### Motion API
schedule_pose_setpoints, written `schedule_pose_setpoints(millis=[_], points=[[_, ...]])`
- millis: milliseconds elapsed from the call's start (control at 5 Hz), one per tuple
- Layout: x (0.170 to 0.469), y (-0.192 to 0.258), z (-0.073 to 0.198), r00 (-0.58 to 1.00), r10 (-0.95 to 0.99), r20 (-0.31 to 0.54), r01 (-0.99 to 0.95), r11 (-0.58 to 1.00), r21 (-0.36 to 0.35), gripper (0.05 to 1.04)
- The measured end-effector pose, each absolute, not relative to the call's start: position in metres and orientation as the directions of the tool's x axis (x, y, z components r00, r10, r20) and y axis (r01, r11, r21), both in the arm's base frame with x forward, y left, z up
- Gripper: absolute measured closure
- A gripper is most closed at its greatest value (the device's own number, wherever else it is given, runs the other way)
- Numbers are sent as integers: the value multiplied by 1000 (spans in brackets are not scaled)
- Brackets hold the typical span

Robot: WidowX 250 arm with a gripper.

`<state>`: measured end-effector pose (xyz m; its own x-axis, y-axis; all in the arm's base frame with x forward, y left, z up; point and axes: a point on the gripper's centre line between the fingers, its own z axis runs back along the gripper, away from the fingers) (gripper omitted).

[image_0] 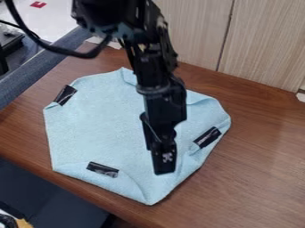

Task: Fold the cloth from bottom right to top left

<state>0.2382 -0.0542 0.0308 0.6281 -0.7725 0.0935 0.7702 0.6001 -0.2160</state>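
My gripper [164,162] hangs down over the lower right part of the light blue cloth [95,120], its tip close to the cloth surface. Whether its fingers are apart cannot be made out. The cloth lies mostly flat on the brown table, with its edges turned in at several places. Black tape pieces mark it at the upper left, the right and the lower left. The bottom corner [150,196] points toward the camera, below the gripper. The arm covers the cloth's upper middle.
The wooden table [256,156] extends to the right of the cloth. A pale wood-grain panel [196,31] stands along the back. On the left are a grey padded edge [35,67] and a black cable [62,52]. The table's front edge runs below the cloth at lower left.
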Motion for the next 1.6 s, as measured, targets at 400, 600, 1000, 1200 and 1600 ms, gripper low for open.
schedule_pose_setpoints(millis=[400,600,1000,1200,1600], points=[[228,-71,14,715,-693,93,698,697,-166,82],[224,-81,8,749,-656,98,663,735,-143,82],[224,-90,-6,746,-660,92,666,730,-154,119],[229,-89,-10,748,-658,84,663,735,-141,395],[231,-87,-13,748,-659,84,664,736,-135,917]])
